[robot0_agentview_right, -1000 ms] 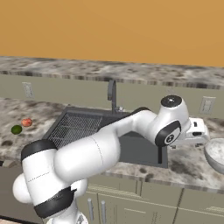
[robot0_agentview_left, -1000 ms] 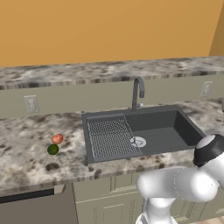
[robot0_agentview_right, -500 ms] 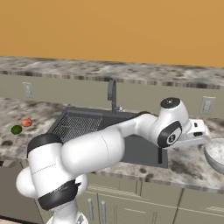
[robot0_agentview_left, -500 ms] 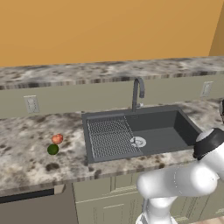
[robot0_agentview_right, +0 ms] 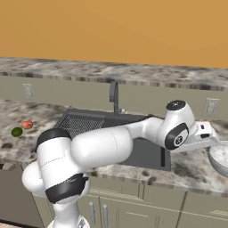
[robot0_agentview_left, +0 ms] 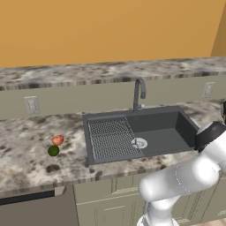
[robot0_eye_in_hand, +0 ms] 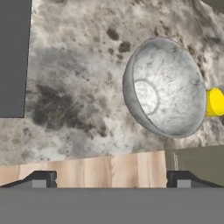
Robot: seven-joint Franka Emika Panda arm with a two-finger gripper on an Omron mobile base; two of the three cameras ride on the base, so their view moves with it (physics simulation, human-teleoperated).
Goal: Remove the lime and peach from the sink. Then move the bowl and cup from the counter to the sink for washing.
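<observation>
Silvery-white round speckled bowl (robot0_eye_in_hand: 164, 87) sits upright on the granite table (robot0_eye_in_hand: 78, 78), right of the dark grey sink (robot0_agentview_left: 141, 132); the yellow cup (robot0_eye_in_hand: 215, 102) is just beside it. Fingers (robot0_eye_in_hand: 43, 178) are spread wide and empty short of the bowl, not yet lined up for a rim grasp.

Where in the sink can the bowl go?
The sink basin beside the drain is bare, and so is the ribbed drainer. The bowl and cup crowd the counter together; the lime and peach sit left.
</observation>
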